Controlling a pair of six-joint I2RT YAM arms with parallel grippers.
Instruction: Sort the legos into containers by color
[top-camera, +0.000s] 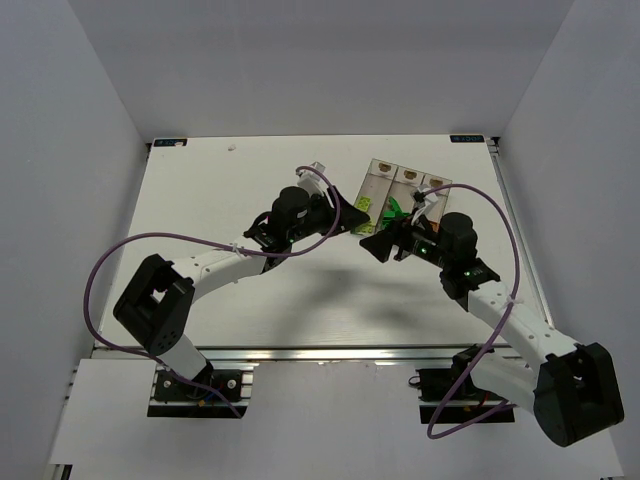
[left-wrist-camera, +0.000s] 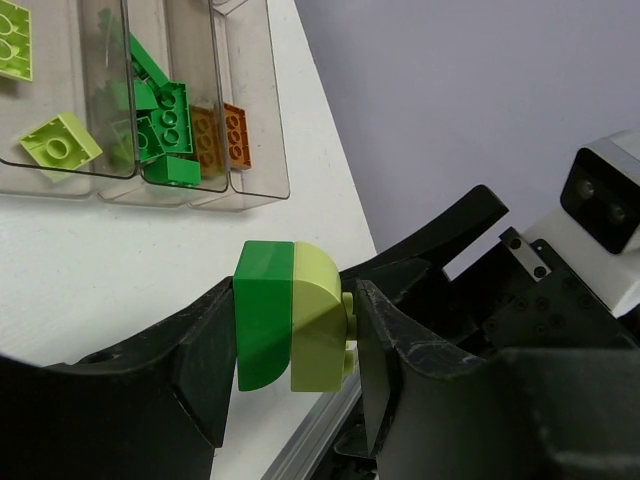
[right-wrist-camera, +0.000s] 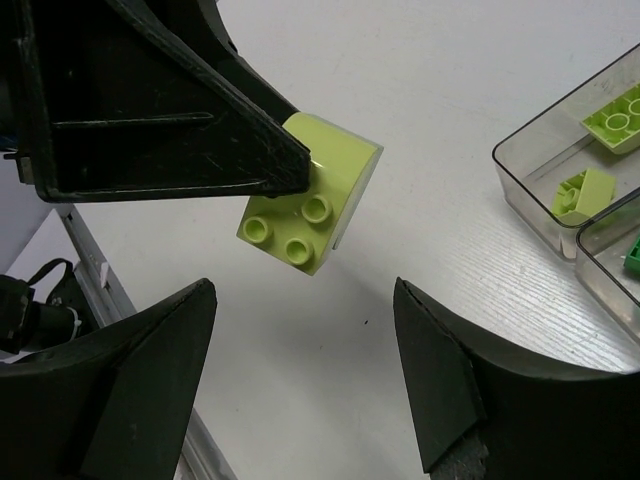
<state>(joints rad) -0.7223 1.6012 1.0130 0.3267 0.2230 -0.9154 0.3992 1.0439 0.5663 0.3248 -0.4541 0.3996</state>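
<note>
Studs on the rounded yellow-green plastic lego (right-wrist-camera: 312, 205), which we clamp joined to a dark green lego (left-wrist-camera: 262, 315) in our left pincer (left-wrist-camera: 295, 340), face our spread-wide right pincer (right-wrist-camera: 300, 350) just ahead.

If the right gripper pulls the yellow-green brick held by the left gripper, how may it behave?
The yellow-green brick looks stiff and glossy; its rounded side may slip. Joined to the dark green brick, it probably resists, then snaps free.

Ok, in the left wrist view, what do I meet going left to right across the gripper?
Black finger → dark green brick → yellow-green brick → second black finger → white camera.
</note>
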